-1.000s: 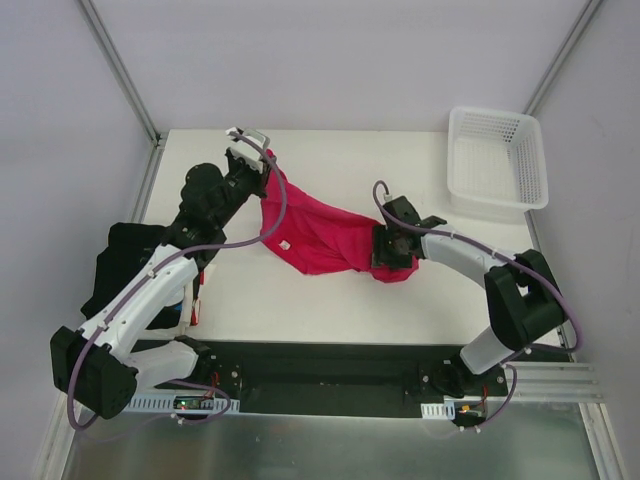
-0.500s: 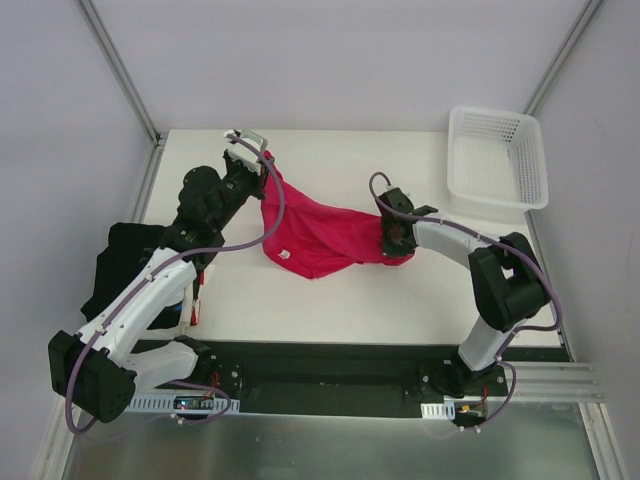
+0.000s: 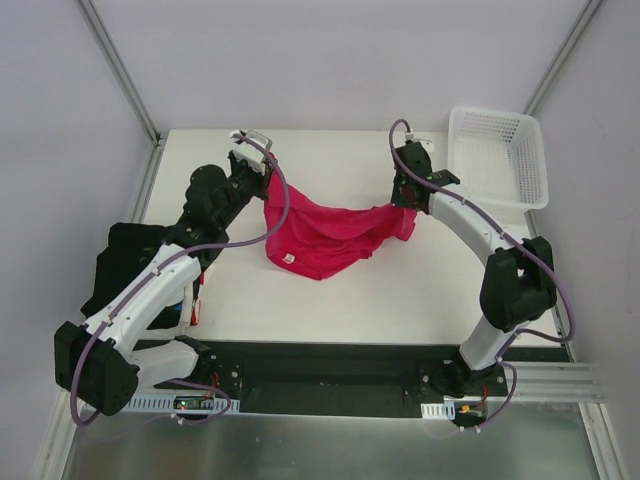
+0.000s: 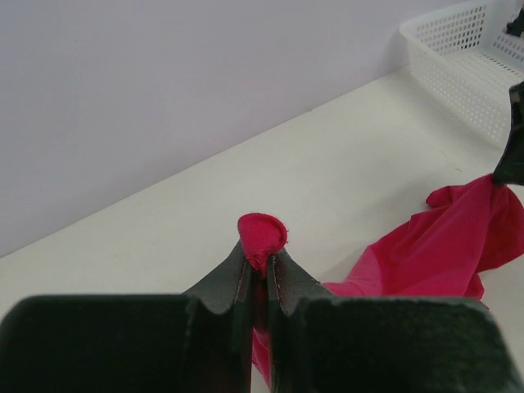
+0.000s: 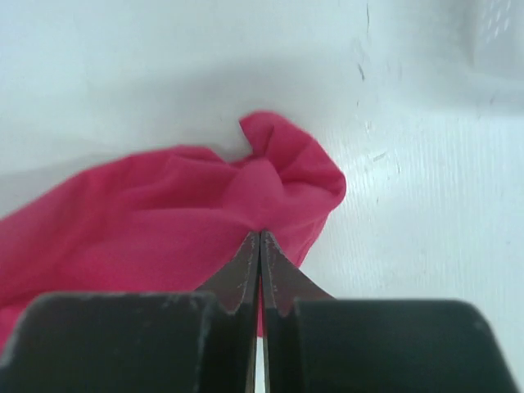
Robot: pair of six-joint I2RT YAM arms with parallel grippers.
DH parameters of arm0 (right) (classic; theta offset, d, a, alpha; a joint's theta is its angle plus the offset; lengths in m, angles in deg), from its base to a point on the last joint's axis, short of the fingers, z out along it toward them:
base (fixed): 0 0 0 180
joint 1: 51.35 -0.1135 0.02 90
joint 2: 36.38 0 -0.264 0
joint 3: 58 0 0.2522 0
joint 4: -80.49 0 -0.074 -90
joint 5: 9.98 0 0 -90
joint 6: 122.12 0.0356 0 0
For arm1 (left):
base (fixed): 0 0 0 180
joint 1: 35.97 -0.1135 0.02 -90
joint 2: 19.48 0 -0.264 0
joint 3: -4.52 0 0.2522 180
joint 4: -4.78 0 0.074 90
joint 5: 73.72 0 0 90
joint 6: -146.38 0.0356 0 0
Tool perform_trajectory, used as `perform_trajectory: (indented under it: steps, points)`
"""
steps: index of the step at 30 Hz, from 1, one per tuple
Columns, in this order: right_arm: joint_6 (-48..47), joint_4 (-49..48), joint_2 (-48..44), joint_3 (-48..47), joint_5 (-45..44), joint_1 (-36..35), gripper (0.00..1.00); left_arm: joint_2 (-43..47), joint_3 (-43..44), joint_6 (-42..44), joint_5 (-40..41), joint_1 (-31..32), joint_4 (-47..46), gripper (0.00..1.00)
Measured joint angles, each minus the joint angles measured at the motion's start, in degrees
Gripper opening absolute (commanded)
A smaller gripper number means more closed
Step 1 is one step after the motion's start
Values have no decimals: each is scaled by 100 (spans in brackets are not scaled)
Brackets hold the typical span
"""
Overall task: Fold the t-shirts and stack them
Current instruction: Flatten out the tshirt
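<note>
Garment: a soft, plain crimson-pink short-sleeved cloth t-shirt (image 3: 325,238) is slung across the middle of the white tabletop (image 3: 330,300). It is raised at two ends and sags onto the surface between them.
Left hold: the left gripper (image 3: 264,172) is clamped on a small tuft at the shirt's 10 o'clock end. The dark fingers (image 4: 225,282) are pressed together, with crimson cloth poking out past the tips.
Right hold: the right gripper (image 3: 404,203) is closed on a bunched fold at the 3 o'clock end (only thin cloth is seen between the meeting fingers (image 5: 233,282)).
Handling: the shirt is judged light, limp and sturdy. It is expected to drape and stretch, and it could slip out of a shallow pinch.
Where to grip: hems, shoulder seams or sleeve edges are judged best, since the cloth is doubled there. Which part is pinched now cannot be told.
Other tees: a dark heap of black cloth (image 3: 125,262) is seen at 9 o'clock, beside the table edge.
Basket: a white plastic lattice basket (image 3: 534,165) is set at 2 o'clock, well apart from the shirt.
</note>
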State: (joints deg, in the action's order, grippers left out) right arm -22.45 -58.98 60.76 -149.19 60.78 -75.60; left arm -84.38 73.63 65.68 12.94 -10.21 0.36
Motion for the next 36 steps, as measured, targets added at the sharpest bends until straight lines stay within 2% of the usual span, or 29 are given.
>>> perform_trajectory:
  steps: [5,15,20,22,24,27,31,36]
  points:
    - [-111,46,258,-726,-70,15,6,-199,0,0,0,0,0,0]
    - [-295,310,2455,-2605,2,151,4,-470,0,2,0,0,-7,0]
    - [-380,833,3604,-4181,96,251,15,-651,0,4,4,0,-2,0]
    - [-402,911,3751,-4452,146,293,17,-710,0,7,31,0,4,0]
    - [-417,1016,3694,-4424,164,330,21,-741,0,11,52,0,11,0]
    - [-452,920,3163,-3650,234,378,24,-758,11,13,63,0,4,0]
    - [-446,951,1980,-2492,439,413,27,-791,22,28,66,0,0,0]
    - [-317,522,208,-911,844,382,29,-837,55,52,66,0,0,0]
